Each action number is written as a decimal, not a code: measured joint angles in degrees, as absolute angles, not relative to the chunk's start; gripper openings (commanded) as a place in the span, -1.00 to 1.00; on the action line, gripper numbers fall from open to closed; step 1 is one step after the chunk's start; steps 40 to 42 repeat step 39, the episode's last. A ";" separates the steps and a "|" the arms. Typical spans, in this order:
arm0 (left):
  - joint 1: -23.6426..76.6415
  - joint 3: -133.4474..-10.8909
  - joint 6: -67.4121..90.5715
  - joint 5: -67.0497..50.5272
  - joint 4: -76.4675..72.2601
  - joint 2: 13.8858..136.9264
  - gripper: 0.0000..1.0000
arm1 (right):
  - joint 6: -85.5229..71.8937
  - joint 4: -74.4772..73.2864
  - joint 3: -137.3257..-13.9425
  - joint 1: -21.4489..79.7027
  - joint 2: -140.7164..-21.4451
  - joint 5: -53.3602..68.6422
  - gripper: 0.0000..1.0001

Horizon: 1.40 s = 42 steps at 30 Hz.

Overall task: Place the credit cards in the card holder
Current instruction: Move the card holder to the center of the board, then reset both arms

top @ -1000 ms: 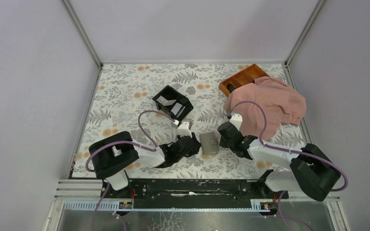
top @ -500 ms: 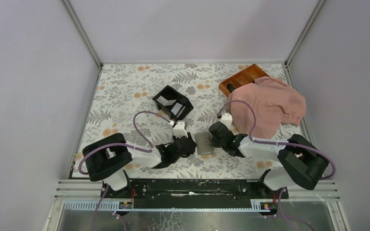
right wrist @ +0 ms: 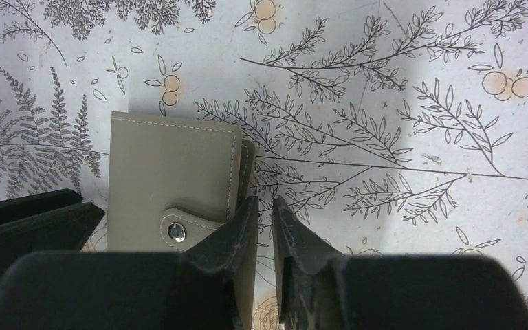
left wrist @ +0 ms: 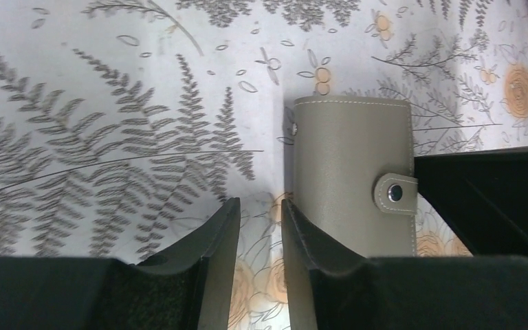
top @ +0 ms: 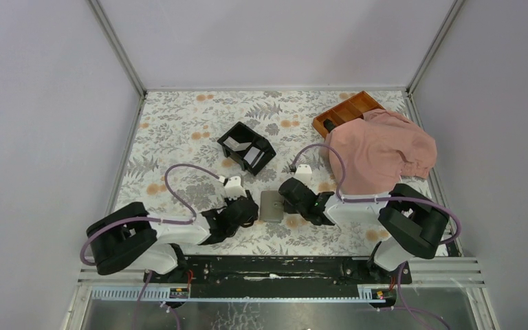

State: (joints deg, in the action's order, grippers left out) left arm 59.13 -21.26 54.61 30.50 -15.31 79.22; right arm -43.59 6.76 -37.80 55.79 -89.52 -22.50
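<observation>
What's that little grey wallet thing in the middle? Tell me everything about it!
The card holder is a flat grey-green wallet that looks like leather, with pale stitching along its edges. It is folded shut, held by a small strap with a shiny snap. It lies flat on the flowery tablecloth, with the left claw at one side edge and the right claw at the other.

Your left arm [top: 172,232] and right arm [top: 354,206] match: bulky black shoulder housings, white links, black wrists, a small white block on each. A purple cable [top: 192,167] loops along each. Your left hand [left wrist: 260,213] and right hand [right wrist: 265,210] have matte black, wedge-shaped fingers.
</observation>
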 measured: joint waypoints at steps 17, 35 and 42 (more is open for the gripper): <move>57.76 -25.17 51.37 41.10 5.23 57.69 0.45 | -31.42 0.78 -37.43 50.98 -76.82 -30.87 0.36; 39.66 -23.83 40.86 39.40 -0.93 60.88 0.87 | -29.26 -3.31 -31.44 48.75 -65.12 -41.56 0.85; 39.38 -22.11 41.04 39.48 -1.87 59.51 0.88 | -29.39 -2.90 -28.53 48.75 -62.48 -41.54 0.88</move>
